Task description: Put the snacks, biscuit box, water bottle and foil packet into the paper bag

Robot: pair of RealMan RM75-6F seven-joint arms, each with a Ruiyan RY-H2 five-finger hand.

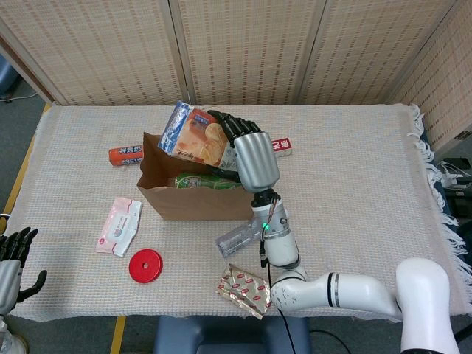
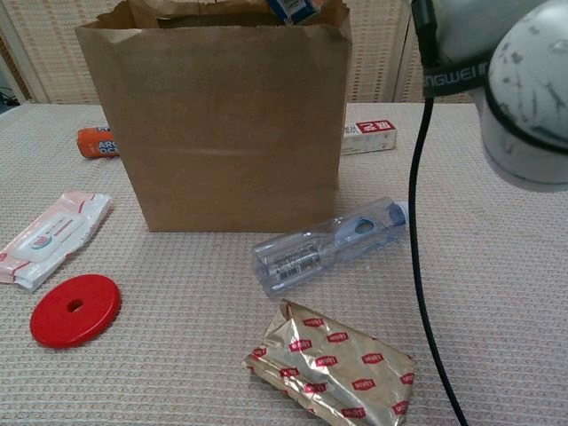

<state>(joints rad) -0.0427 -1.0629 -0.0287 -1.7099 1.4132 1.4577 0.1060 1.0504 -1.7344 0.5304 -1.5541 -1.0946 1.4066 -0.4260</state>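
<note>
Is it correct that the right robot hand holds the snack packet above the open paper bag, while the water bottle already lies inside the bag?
Not quite. The right robot hand does hold the snack packet above the paper bag, but the water bottle lies on the table in front of the bag, as the chest view shows.

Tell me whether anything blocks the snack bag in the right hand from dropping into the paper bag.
Nothing visible blocks it. The right hand holds the snack bag just over the open mouth of the paper bag. A green packet already lies inside, low at the bottom, with room above it.
</note>
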